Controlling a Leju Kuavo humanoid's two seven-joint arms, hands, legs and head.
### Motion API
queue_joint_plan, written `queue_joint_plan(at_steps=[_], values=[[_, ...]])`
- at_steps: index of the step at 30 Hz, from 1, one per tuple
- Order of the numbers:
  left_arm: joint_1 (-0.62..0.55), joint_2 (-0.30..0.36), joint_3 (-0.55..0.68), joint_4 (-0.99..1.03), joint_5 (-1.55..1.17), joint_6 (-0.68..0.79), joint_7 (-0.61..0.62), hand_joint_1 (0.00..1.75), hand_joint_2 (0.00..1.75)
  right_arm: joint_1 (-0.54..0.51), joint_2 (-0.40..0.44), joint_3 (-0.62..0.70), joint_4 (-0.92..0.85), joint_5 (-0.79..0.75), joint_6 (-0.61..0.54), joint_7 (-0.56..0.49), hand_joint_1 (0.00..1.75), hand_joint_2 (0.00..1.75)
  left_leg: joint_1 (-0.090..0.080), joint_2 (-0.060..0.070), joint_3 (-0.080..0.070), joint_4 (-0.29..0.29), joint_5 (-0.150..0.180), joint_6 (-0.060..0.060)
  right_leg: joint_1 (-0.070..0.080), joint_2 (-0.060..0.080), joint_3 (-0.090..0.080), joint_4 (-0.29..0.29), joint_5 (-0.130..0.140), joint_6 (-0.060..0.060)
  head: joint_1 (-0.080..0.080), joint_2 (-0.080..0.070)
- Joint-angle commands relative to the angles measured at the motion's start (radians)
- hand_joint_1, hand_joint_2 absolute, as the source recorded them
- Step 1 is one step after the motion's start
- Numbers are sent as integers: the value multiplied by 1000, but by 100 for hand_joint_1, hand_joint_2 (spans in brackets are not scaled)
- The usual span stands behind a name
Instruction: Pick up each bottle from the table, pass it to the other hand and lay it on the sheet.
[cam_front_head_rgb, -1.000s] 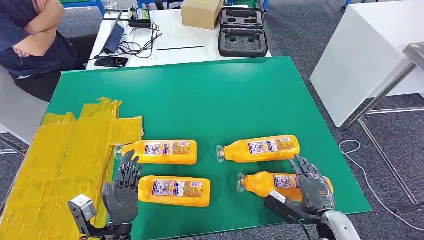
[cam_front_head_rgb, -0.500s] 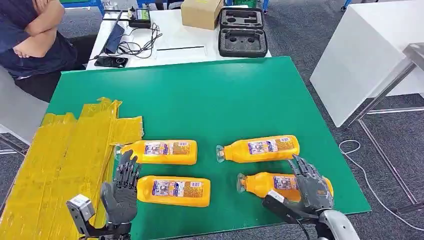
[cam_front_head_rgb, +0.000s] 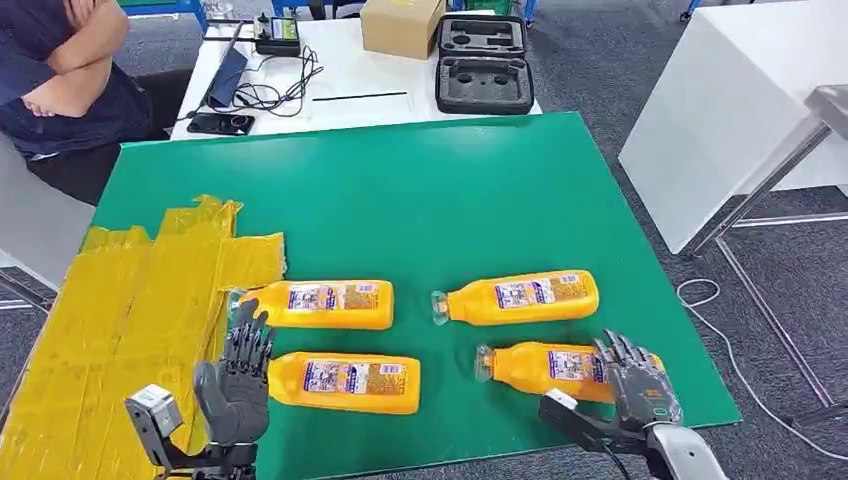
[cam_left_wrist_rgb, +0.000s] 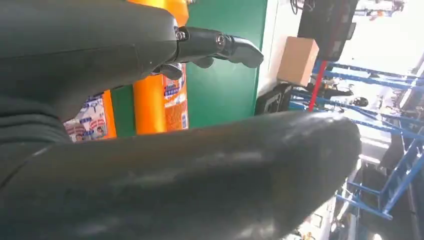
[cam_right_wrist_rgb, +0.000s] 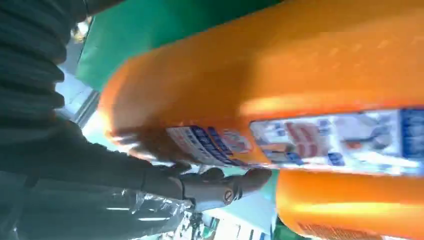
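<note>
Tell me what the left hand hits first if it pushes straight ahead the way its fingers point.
Can't be told: it may meet the far-left orange bottle or pass above it. The left hand points away from the robot, fingertips overlapping that bottle's cap end in the head view, beside the near-left bottle. Height above the table is unclear.

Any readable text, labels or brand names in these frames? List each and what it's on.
None can be read.
Labels on the four orange bottles: print too small in the head view.
Bottle label close up in the right wrist view: blue and red print, blurred.
Cardboard box: no print visible.
Black case: no print visible.
</note>
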Motion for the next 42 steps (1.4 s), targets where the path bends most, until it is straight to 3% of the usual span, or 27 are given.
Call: queue_joint_plan(at_steps=[1,7,13,16,17,27,42], values=[[20,-51,88,-9,-2,-16,8,0,0,-81,-30,42,165,53,22,33,0,175,2,1,4,0,-2,-2,2,2,4,-2,0,-2,0,0],[23,-60,113,-12,-2,-31,13,0,0,-91,-109,54,216,23,25,19,0,175,1,0,5,0,0,0,1,1,5,-2,0,-1,0,0],[25,-62,116,-11,-1,-33,13,0,0,-83,-110,56,210,16,22,17,0,175,1,-2,9,0,-1,1,1,-1,1,-2,0,-2,0,0],[25,-65,120,-10,0,-35,13,0,0,-82,-115,63,204,15,22,19,0,175,1,-1,8,-1,-1,1,1,0,8,-3,0,-1,0,0],[25,-69,123,-10,1,-36,13,0,0,-84,-119,65,210,10,20,19,173,175,1,-2,10,-1,-1,1,1,-1,10,-3,-1,-3,0,0],[25,-87,149,-18,-8,-58,16,0,0,-102,-157,129,285,-70,32,2,175,175,1,-1,12,-1,-1,2,1,-1,11,-3,0,-2,1,0],[16,-66,144,0,-3,-84,13,0,0,-59,-198,124,232,-240,29,-50,175,175,1,-3,19,-1,-4,1,1,-3,10,-3,-4,0,0,0]])
